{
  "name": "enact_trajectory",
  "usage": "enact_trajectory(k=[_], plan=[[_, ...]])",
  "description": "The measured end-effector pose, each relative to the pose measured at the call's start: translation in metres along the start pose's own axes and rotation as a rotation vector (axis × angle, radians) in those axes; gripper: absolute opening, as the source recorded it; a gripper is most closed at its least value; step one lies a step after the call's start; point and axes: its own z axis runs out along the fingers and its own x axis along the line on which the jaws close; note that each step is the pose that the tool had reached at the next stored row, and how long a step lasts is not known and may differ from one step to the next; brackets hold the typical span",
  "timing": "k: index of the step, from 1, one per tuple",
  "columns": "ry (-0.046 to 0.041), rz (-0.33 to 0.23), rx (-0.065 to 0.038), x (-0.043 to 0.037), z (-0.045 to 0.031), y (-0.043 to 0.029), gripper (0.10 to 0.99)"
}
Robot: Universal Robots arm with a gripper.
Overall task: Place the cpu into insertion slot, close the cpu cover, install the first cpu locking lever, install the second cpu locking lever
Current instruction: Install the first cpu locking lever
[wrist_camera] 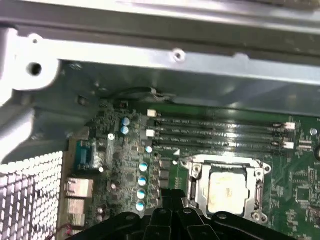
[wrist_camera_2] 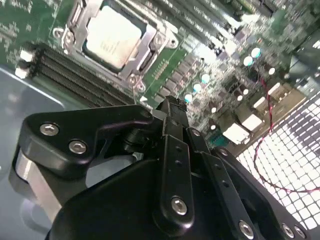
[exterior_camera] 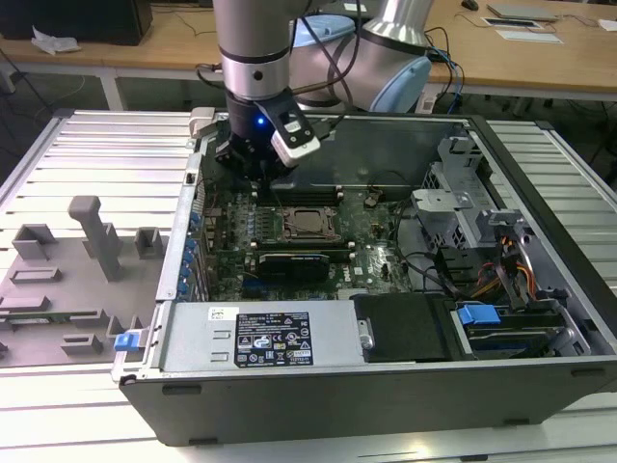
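The cpu (wrist_camera_2: 111,36) lies flat in the insertion slot (exterior_camera: 308,224) on the green motherboard, its silvery top showing in both wrist views (wrist_camera: 227,190). The cpu cover (wrist_camera_2: 146,47) lies down around the chip as a metal frame (wrist_camera: 258,186). My gripper (exterior_camera: 253,172) hangs just above the board, beside the socket toward the exterior view's left and back. Its black fingertips (wrist_camera_2: 169,104) stand together with nothing between them. The gripper (wrist_camera: 167,196) is apart from the cover and touches nothing that I can see.
Long black memory slots (wrist_camera: 220,132) run between the socket and the case wall (wrist_camera: 175,75). A black expansion card (exterior_camera: 301,260) lies in front of the socket. The power supply (exterior_camera: 260,338) and drive cage (exterior_camera: 463,203) fill the case's front and right. Grey fixtures (exterior_camera: 67,280) stand outside.
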Motion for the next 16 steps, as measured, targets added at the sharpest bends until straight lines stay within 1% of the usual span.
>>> enact_trajectory(k=[1,2,5,8,9,11,12,13,15,16], plan=[[-0.0044,0.001,-0.016,0.0031,0.0000,0.0002,0.106],[-0.0073,0.001,-0.030,0.0046,-0.0001,0.0003,0.106],[-0.0143,0.003,-0.070,0.0074,-0.0002,0.0006,0.106],[-0.0193,0.004,-0.102,0.0102,0.0001,0.0007,0.106],[-0.0203,0.004,-0.109,0.0108,0.0003,0.0007,0.106],[-0.0235,0.005,-0.133,0.0114,0.0006,0.0008,0.106],[-0.0252,0.006,-0.150,0.0114,0.0007,0.0007,0.106],[-0.0259,0.006,-0.156,0.0114,0.0008,0.0007,0.106],[-0.0261,0.006,-0.159,0.0101,0.0010,0.0007,0.106],[-0.0261,0.006,-0.159,0.0069,0.0013,0.0004,0.106]])
